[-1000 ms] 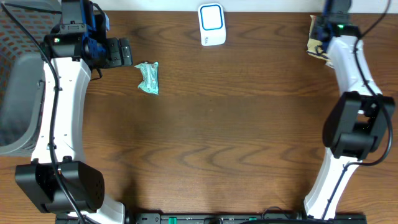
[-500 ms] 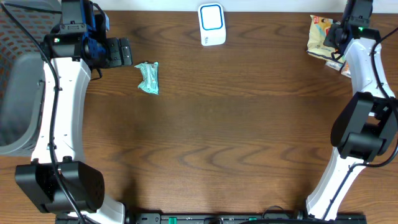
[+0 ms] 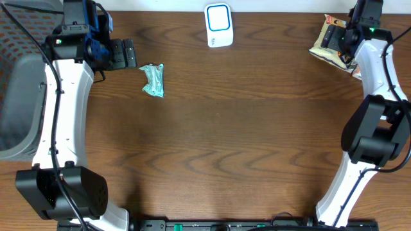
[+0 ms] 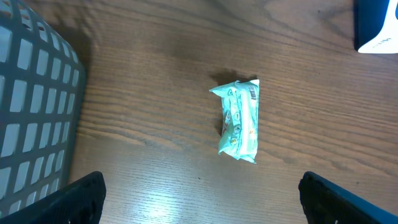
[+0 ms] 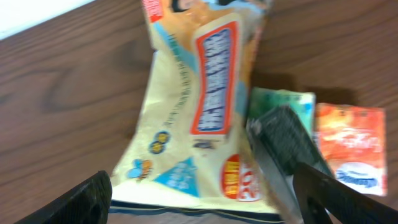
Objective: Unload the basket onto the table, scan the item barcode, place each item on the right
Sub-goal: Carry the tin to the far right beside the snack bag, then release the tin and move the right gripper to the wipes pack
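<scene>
You're looking down on a dark brown, wood-grain worktop [image 3: 244, 141] that fills nearly the whole overhead frame. A pale strip [image 3: 276, 5] runs along the top edge, beyond its far side. The light is even, and a grey lattice basket [image 4: 31, 124] stands at the left.

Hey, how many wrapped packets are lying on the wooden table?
4. A small teal plastic packet lies on the left; a cream snack bag sits at the far right edge, with a green packet and an orange packet beside it. Others may hide underneath.
</scene>
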`<state>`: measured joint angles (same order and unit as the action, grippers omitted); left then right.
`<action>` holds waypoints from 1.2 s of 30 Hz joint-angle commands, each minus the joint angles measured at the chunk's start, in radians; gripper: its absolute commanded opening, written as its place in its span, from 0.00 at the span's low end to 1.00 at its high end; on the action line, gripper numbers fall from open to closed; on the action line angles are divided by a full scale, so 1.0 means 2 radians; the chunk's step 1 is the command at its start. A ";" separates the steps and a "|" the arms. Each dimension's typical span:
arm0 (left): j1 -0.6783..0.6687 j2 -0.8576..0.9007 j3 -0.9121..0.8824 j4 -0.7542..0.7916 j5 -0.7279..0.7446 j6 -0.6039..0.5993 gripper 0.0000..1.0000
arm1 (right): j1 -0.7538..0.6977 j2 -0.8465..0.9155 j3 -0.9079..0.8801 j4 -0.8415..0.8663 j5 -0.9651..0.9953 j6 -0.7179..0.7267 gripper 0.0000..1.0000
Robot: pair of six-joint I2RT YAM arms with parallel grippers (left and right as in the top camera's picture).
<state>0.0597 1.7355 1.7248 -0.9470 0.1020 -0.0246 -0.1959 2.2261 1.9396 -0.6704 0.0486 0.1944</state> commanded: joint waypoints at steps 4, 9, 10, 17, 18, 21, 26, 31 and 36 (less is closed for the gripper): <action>-0.001 -0.001 -0.002 -0.003 -0.001 0.007 0.98 | 0.042 -0.007 -0.005 0.003 -0.113 0.015 0.88; -0.001 -0.001 -0.002 -0.003 -0.001 0.007 0.98 | 0.084 -0.007 -0.005 0.016 -0.139 0.015 0.86; -0.001 -0.001 -0.002 -0.003 -0.001 0.007 0.98 | 0.093 -0.007 -0.005 0.018 -0.141 0.015 0.85; -0.001 -0.001 -0.002 -0.003 -0.001 0.007 0.98 | 0.176 -0.007 -0.005 0.065 -0.147 0.021 0.80; -0.001 -0.001 -0.002 -0.003 -0.001 0.007 0.98 | 0.188 -0.007 -0.005 0.074 -0.147 0.027 0.80; -0.001 -0.001 -0.002 -0.003 -0.001 0.007 0.98 | 0.237 -0.004 -0.005 0.109 -0.147 0.041 0.81; -0.001 -0.001 -0.002 -0.003 -0.001 0.007 0.98 | 0.331 0.012 -0.005 0.172 -0.142 0.041 0.93; -0.001 -0.001 -0.002 -0.003 -0.001 0.007 0.98 | 0.383 0.041 -0.005 0.216 -0.119 0.074 0.99; -0.001 -0.001 -0.002 -0.003 -0.001 0.007 0.98 | 0.414 0.070 -0.005 0.237 -0.116 0.090 0.95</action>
<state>0.0597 1.7355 1.7248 -0.9474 0.1020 -0.0246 0.6209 2.3173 1.9347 -0.2043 -0.2119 0.3313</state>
